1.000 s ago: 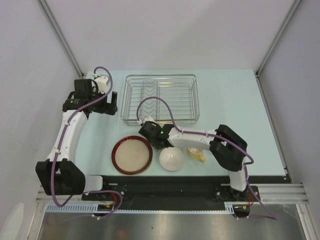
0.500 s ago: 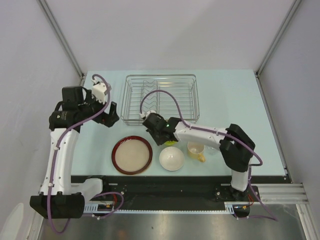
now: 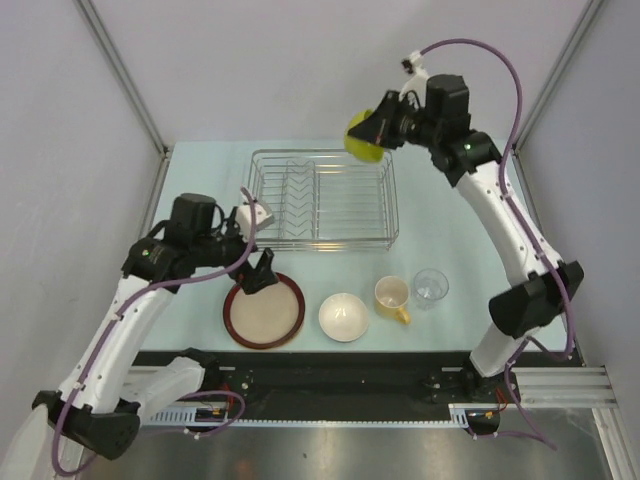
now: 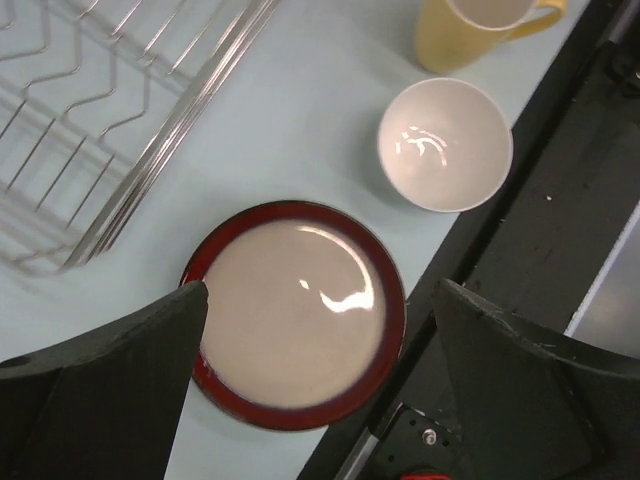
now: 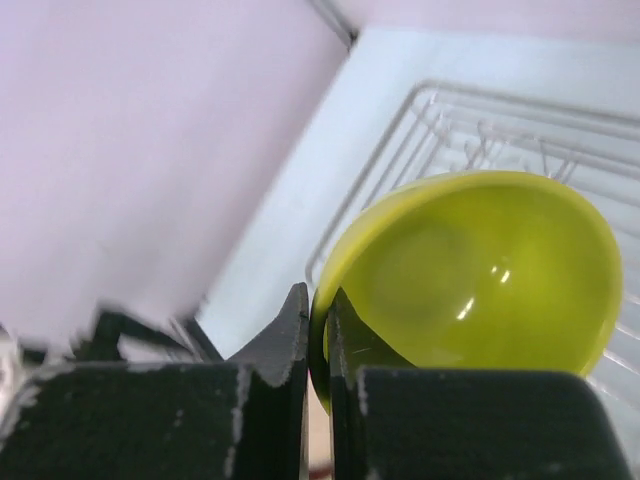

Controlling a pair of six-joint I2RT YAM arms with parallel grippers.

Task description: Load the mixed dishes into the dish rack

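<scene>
right wrist: glossy lime-green bowl [image 5: 480,270], wire rack [image 5: 500,128]

A pale blue table [image 3: 450,200] stands between grey walls [image 3: 330,60], metal posts [image 3: 118,70] at its far corners, a black rail [image 3: 330,368] in front

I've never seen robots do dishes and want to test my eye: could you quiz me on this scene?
1. True or false: the dish rack already holds a dish.
2. The right gripper is shut on: A a spoon, B the lime-green bowl, C nothing.
3. Which dish lies under the open left gripper?
Key: 1 false; 2 B; 3 the red-rimmed plate.
</scene>
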